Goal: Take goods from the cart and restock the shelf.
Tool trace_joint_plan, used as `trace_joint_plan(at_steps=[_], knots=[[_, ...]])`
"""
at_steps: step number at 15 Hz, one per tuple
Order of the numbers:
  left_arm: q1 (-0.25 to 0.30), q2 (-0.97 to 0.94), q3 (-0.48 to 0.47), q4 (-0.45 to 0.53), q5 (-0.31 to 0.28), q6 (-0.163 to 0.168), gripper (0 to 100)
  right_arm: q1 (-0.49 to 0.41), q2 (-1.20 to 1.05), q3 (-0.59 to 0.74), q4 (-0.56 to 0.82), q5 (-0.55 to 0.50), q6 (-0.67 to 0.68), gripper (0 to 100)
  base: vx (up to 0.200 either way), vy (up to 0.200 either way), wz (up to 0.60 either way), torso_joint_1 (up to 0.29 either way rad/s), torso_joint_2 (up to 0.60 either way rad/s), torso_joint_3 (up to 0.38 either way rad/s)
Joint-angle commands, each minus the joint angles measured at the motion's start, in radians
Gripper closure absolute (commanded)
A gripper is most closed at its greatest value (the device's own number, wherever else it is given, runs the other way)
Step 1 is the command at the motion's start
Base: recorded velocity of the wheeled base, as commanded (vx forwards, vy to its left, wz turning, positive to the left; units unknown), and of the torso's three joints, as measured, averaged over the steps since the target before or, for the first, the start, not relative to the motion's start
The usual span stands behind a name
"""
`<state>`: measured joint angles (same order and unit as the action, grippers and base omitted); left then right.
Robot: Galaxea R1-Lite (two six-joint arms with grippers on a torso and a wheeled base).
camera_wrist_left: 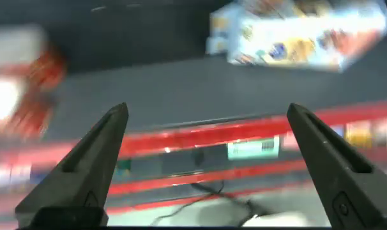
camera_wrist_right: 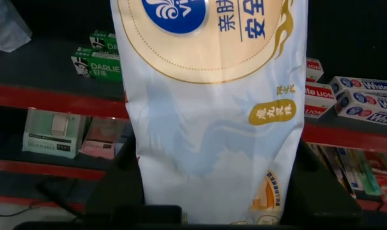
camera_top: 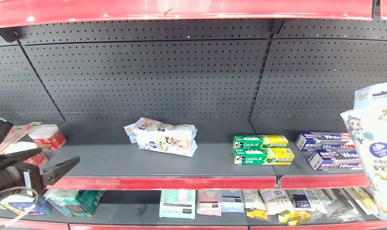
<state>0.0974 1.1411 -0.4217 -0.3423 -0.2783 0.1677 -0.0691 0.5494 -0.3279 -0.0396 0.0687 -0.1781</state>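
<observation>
Fingers point(camera_wrist_right: 120, 185) of the right gripper point(camera_wrist_right: 219, 179) clamp a cartoon-printed, blue-logoed tissue pack point(camera_top: 377, 143).

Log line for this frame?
right gripper: shut on held tissue pack, front-right of shelf | left gripper: open, empty, shelf's left side | second tissue pack: lying mid-shelf

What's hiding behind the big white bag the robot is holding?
The blue toothpaste boxes lie partly behind the bag. Their right ends and the shelf beyond them are covered.
</observation>
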Motion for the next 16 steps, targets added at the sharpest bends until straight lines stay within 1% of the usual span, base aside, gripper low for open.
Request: trace_joint_plan(at_steps=[1, 2, 3, 4, 5, 6, 8, 9, 10, 12, 13, 14, 15, 16], knots=[[0.196, 0.414, -0.143, -0.122, -0.315, 0.331, 0, 0.0, 0.001, 0.004, 0.001, -0.001, 0.0, 100, 0.0, 0.0, 0.0, 0.0, 0.0, 0.0], [0.209, 0.502, -0.246, -0.115, -0.387, 0.383, 0, 0.0, 0.003, 0.013, 0.001, -0.001, 0.0, 100, 0.0, 0.0, 0.0, 0.0, 0.0, 0.0], [0.197, 0.559, -0.335, -0.084, -0.453, 0.385, 0, -0.001, 0.006, 0.021, 0.003, -0.001, 0.0, 100, 0.0, 0.0, 0.0, 0.0, 0.0, 0.0], [0.173, 0.598, -0.407, -0.029, -0.489, 0.394, 0, -0.001, 0.006, 0.029, 0.01, -0.001, 0.0, 100, 0.0, 0.0, 0.0, 0.0, 0.0, 0.0], [0.145, 0.641, -0.473, 0.034, -0.506, 0.412, 0, -0.001, 0.004, 0.035, 0.02, -0.001, -0.001, 100, 0.0, 0.0, 0.0, 0.0, 0.0, 0.0], [0.128, 0.697, -0.528, 0.068, -0.527, 0.47, 0, -0.001, 0.004, 0.044, 0.024, -0.001, -0.001, 100, 0.0, 0.0, 0.0, 0.0, 0.0, 0.0], [0.123, 0.812, -0.609, 0.083, -0.567, 0.612, 0, -0.001, 0.012, 0.053, 0.027, -0.001, -0.001, 100, 0.0, 0.0, 0.0, 0.0, 0.0, 0.0], [0.122, 0.845, -0.634, 0.103, -0.587, 0.647, 0, -0.001, 0.018, 0.062, 0.026, -0.001, -0.003, 100, 0.0, 0.0, 0.0, 0.0, 0.0, 0.0], [0.104, 0.867, -0.669, 0.152, -0.624, 0.661, 0, -0.001, 0.023, 0.069, 0.026, -0.001, -0.003, 100, 0.0, 0.0, 0.0, 0.0, 0.0, 0.0], [0.073, 0.884, -0.735, 0.232, -0.691, 0.664, 0, -0.001, 0.026, 0.073, 0.026, -0.001, -0.004, 100, 0.0, 0.0, 0.0, 0.0, 0.0, 0.0], [0.057, 0.927, -0.789, 0.253, -0.702, 0.676, 0, -0.001, 0.026, 0.073, 0.026, -0.001, -0.004, 100, 0.0, 0.0, 0.0, 0.0, 0.0, 0.0], [0.047, 0.962, -0.825, 0.256, -0.707, 0.705, 0, -0.001, 0.026, 0.075, 0.026, -0.003, -0.006, 100, 0.0, 0.0, 0.0, 0.0, 0.0, 0.0], [0.028, 0.98, -0.847, 0.261, -0.711, 0.721, 0, -0.001, 0.026, 0.075, 0.026, -0.003, -0.011, 100, 0.0, 0.0, 0.0, 0.0, 0.0, 0.0], [0.008, 0.99, -0.853, 0.261, -0.723, 0.722, 0, -0.001, 0.026, 0.076, 0.026, -0.01, -0.011, 100, 0.0, 0.0, 0.0, 0.0, 0.0, 0.0]])
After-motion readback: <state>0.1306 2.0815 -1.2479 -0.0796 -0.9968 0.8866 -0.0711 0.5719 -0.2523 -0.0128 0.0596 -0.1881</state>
